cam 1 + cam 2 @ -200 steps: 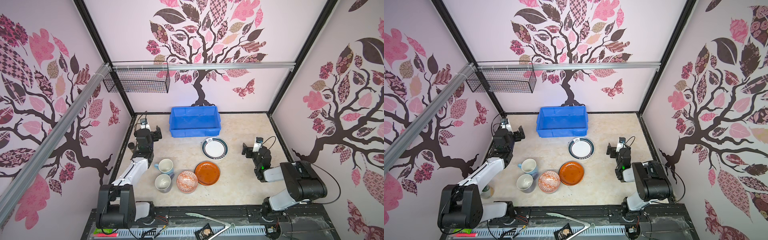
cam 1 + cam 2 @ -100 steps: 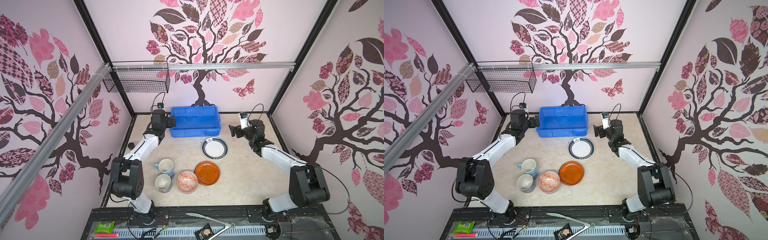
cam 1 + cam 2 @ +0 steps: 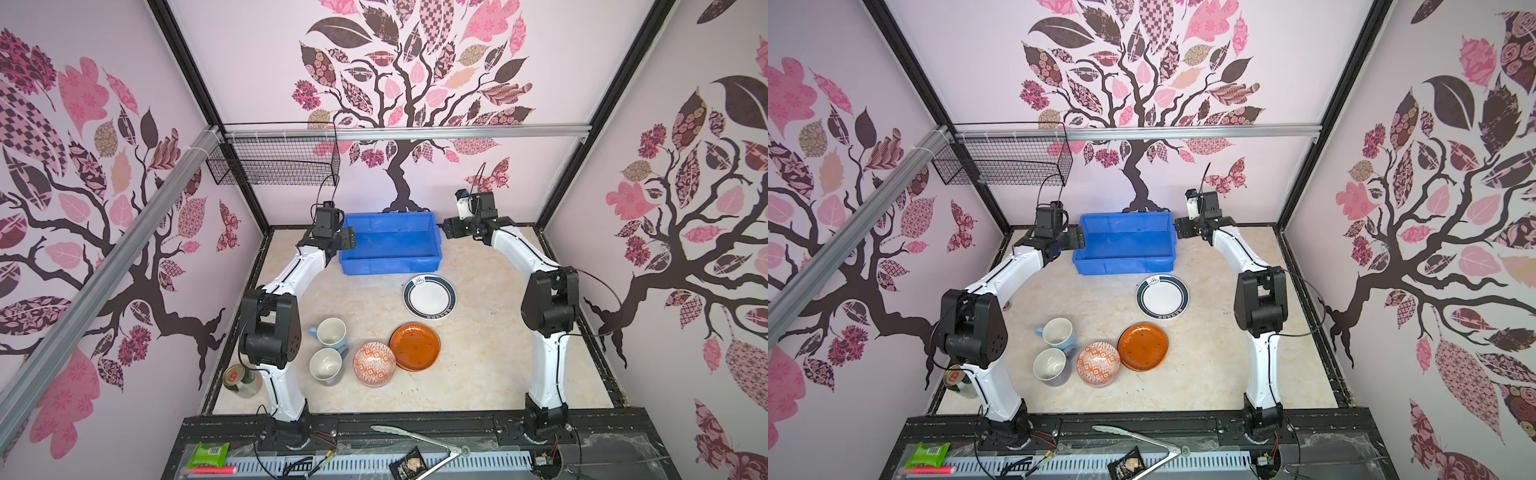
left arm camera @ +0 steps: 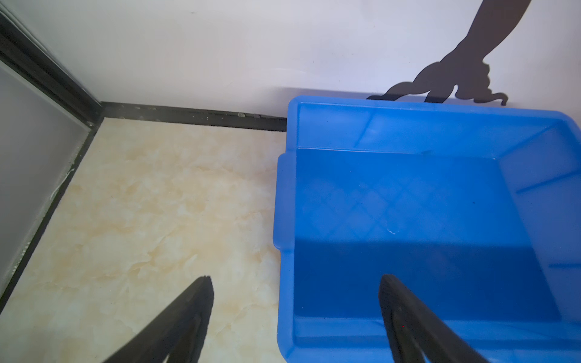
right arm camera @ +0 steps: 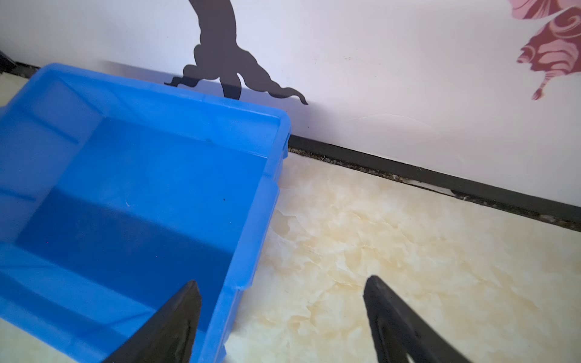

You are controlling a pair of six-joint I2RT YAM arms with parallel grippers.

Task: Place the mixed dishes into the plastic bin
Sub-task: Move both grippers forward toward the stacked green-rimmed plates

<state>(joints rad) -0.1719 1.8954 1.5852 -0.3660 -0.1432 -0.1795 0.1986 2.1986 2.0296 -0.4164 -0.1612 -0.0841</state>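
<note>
The blue plastic bin stands empty against the back wall. My left gripper is open, its fingers astride the bin's left end wall. My right gripper is open astride the right end wall. Neither holds anything. On the table nearer the front lie a white plate with a dark-green rim, an orange plate, an orange-white patterned bowl and two pale-blue mugs.
A green can stands by the left arm's base. A black wire basket hangs on the back-left wall. Metal tongs and small packets lie on the front ledge outside the table.
Both arms have stretched from the table's sides near the front out to the back, and each gripper now stands at one end of the bin.
</note>
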